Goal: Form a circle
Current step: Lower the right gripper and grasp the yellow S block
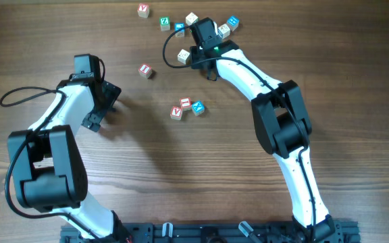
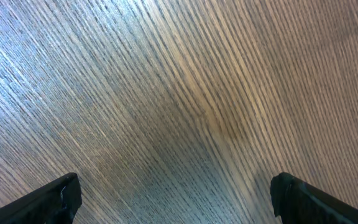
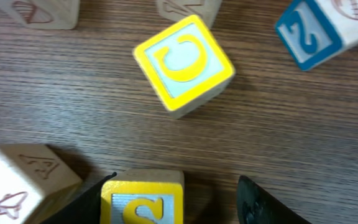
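right pincer [image 3: 173, 210] spread astride yellow cube [image 3: 142, 200] | left pincer [image 2: 179, 205] spread, empty | unfinished circle [image 1: 186, 108] lies robot-ward of right pincer, right arm nearer

Yellow-bordered cube [image 3: 184, 62]: capital C, yellow, on the top face.
Blue-bordered cube [image 3: 306, 34]: one blue character, S or 2; which one is unclear.
Yellow cube at the lower edge [image 3: 142, 202]: yellow character, partly cut off, like 2 or S.
Plain cube [image 3: 17, 183]: faint engraved A.
Cluster of cubes [image 1: 186, 103]: red and blue letters, too small to read.
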You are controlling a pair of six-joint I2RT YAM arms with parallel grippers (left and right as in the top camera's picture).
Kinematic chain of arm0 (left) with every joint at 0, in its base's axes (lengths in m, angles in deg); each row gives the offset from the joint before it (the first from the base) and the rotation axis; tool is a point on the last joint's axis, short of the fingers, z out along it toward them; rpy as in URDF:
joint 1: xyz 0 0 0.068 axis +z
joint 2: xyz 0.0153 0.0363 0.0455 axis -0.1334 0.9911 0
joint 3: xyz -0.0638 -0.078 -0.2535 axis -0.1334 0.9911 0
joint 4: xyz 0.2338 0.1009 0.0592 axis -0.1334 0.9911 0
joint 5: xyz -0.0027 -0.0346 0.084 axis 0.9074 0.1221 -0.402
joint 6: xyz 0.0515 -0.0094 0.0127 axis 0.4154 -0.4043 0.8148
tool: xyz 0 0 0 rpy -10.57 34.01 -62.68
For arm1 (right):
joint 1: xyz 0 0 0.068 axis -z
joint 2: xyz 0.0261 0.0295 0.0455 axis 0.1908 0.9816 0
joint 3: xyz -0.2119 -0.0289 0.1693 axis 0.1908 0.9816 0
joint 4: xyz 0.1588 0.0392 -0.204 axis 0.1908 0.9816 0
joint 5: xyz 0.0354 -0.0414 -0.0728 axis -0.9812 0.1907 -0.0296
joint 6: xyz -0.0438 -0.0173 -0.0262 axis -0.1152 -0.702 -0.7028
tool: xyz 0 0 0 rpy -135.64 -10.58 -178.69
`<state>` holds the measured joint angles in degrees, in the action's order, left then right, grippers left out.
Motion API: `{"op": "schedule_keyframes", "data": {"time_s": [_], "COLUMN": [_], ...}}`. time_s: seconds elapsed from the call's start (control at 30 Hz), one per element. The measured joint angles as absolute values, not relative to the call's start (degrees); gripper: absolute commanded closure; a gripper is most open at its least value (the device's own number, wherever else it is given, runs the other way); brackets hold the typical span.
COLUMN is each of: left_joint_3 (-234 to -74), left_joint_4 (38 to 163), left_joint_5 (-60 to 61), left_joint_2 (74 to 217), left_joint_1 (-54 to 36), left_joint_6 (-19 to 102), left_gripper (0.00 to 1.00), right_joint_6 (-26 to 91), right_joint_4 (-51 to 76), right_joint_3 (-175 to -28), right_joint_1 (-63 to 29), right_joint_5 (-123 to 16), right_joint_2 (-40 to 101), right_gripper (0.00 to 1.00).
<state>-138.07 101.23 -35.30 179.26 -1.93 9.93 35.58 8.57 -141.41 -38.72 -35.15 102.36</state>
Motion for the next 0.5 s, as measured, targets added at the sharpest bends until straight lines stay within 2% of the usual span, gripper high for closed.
{"op": "schedule_keyframes", "data": {"time_s": [0.5], "left_joint_3": [-138.07], "left_joint_4": [101.23], "left_joint_5": [-35.30], "left_joint_2": [179.26], "left_joint_1": [-1.93], "left_joint_6": [9.95], "left_gripper": [0.00], "right_joint_6": [34.38], "right_joint_4": [9.03], "right_joint_3": [-141.41], "right_joint_1": [-38.22], "right_joint_5": [-34.74], "right_joint_2": [100.37], "right_gripper": [0.43]}}
